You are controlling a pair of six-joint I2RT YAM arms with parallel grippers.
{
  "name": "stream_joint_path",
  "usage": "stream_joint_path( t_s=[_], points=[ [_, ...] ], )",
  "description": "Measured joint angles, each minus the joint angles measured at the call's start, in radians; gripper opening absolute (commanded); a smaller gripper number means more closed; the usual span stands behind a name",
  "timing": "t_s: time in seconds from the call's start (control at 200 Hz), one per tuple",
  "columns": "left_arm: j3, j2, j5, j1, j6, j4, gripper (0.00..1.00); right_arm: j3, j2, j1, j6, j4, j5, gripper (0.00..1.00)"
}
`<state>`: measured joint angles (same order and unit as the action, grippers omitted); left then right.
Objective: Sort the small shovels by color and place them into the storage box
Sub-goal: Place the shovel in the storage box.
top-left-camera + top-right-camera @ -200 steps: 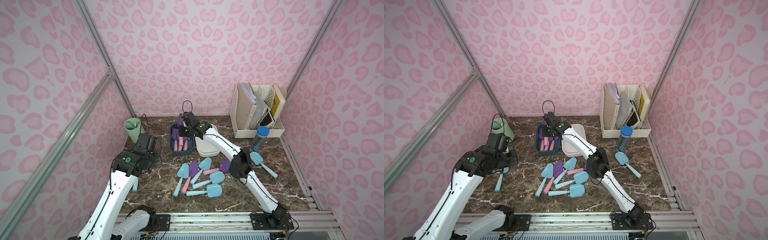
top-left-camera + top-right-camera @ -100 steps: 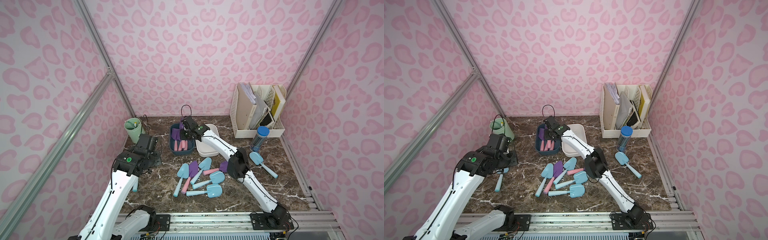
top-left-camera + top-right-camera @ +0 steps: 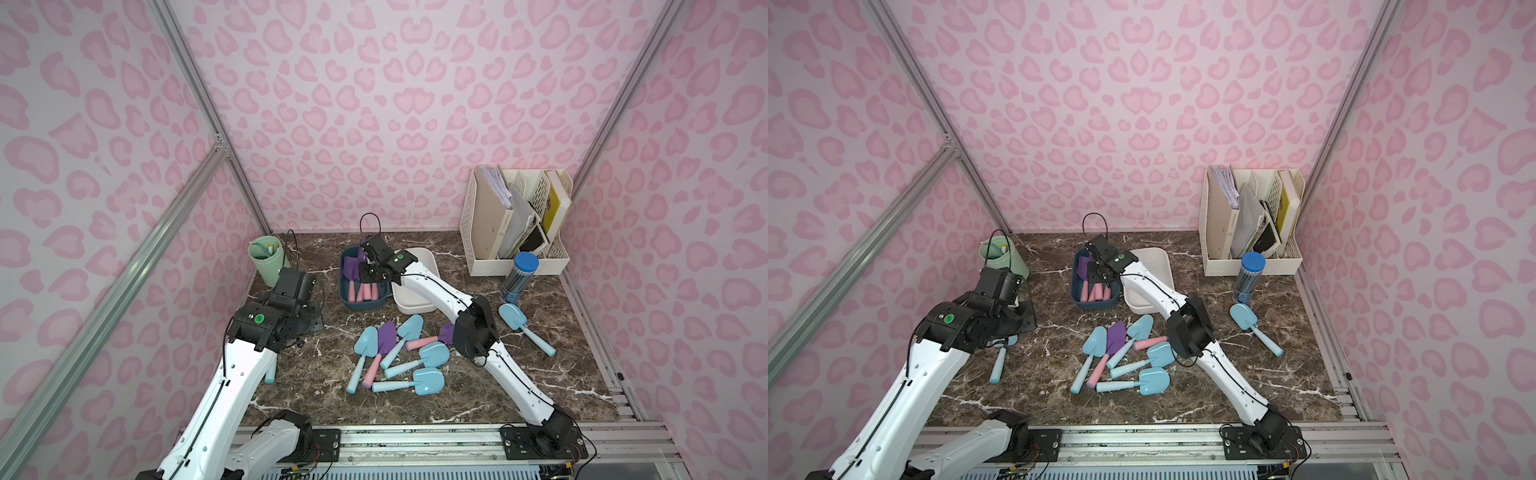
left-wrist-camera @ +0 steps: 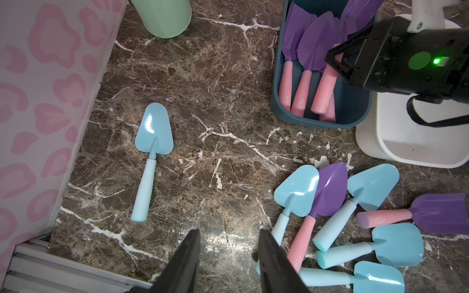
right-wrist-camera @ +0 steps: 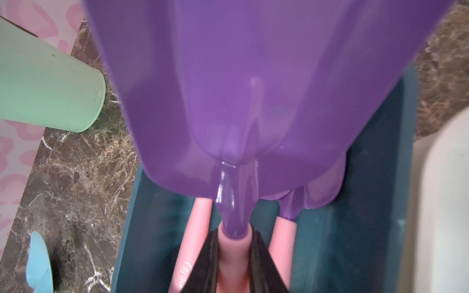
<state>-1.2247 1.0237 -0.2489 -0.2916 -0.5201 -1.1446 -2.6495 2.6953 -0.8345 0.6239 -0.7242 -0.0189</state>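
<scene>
The right gripper [image 5: 234, 258] is pinching shut on the pink handle of a purple shovel [image 5: 253, 88], holding it tilted over the dark blue box [image 5: 330, 241] where other purple shovels are lying. The left gripper [image 4: 228, 233] is hanging part-open and empty near a lone blue shovel [image 4: 152, 152]. If released at this tilt, the blade may be catching the rim and tipping the shovel out.

A dark marble bench [image 3: 316, 386] carries a navy box [image 3: 343, 291] under the right tool [image 5: 233, 253], a white box [image 3: 415, 309] beside it, a green cup [image 3: 268, 262], a file rack [image 3: 482, 232], a blue-capped tube [image 3: 517, 282], and loose shovels [image 3: 430, 380] near the left tool [image 4: 228, 236].
</scene>
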Motion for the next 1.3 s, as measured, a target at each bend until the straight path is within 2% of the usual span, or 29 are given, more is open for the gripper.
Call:
stream_joint_path(
  t_s=[1.03, 1.3],
  points=[
    [0.015, 0.011, -0.011, 0.001, 0.007, 0.026, 0.44, 0.000, 0.060, 0.010, 0.011, 0.026, 0.028, 0.00],
    [0.016, 0.011, -0.013, 0.002, 0.018, 0.026, 0.44, 0.000, 0.064, 0.010, 0.015, 0.032, 0.031, 0.03]
  ],
)
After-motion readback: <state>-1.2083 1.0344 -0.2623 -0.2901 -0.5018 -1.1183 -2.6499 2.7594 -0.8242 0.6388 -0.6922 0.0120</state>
